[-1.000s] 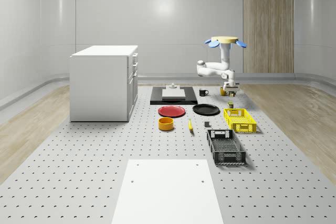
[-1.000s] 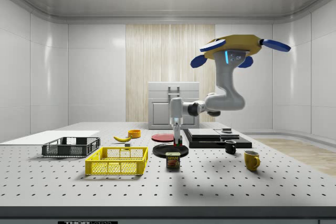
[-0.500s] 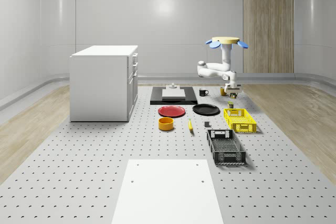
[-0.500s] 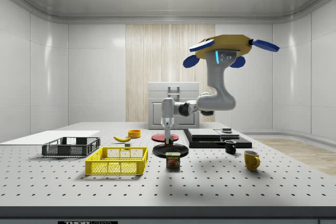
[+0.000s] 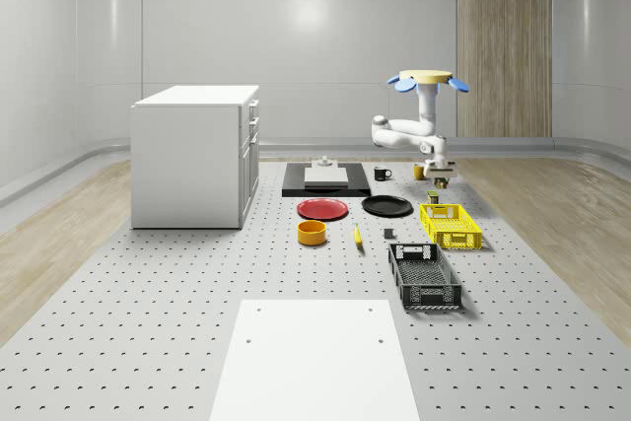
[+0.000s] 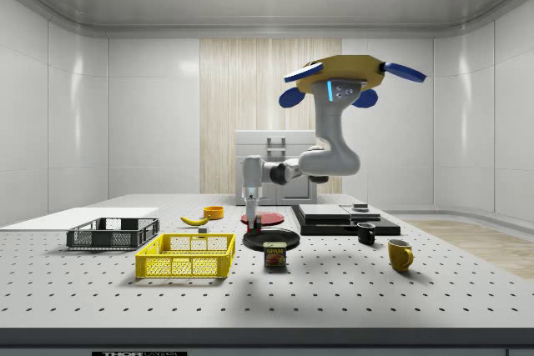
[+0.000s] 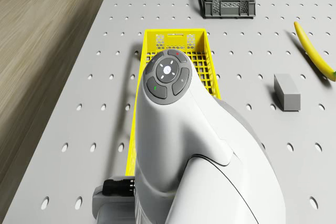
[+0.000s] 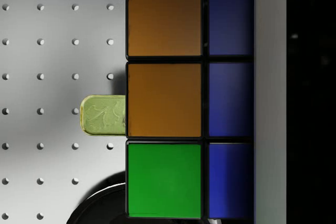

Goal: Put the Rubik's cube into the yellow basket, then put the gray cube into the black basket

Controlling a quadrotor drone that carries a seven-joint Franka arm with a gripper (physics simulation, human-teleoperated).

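The drone (image 6: 344, 77) hovers above the table's far right part, beyond the black plate and the yellow basket (image 6: 188, 256). Its arm hangs down, and the gripper (image 6: 253, 221) is shut on the Rubik's cube (image 8: 164, 100), whose orange, green and blue faces show in the wrist view. In the whole-scene view the gripper (image 5: 439, 177) hangs just beyond the far end of the yellow basket (image 5: 451, 225). The black basket (image 5: 424, 275) lies nearer the camera. The gray cube (image 7: 286, 92) lies on the table beside the yellow basket (image 7: 176, 61).
A can (image 6: 275, 255) stands on the table under the arm, next to a black plate (image 5: 386, 206). A banana (image 7: 315, 51), a red plate (image 5: 322, 209), an orange bowl (image 5: 312, 233), two mugs (image 6: 400, 253) and a white cabinet (image 5: 195, 155) stand around.
Drone and arm have shifted toward the side view's left, bringing the held Rubik's cube closer to the yellow basket. Nothing on the table has moved.
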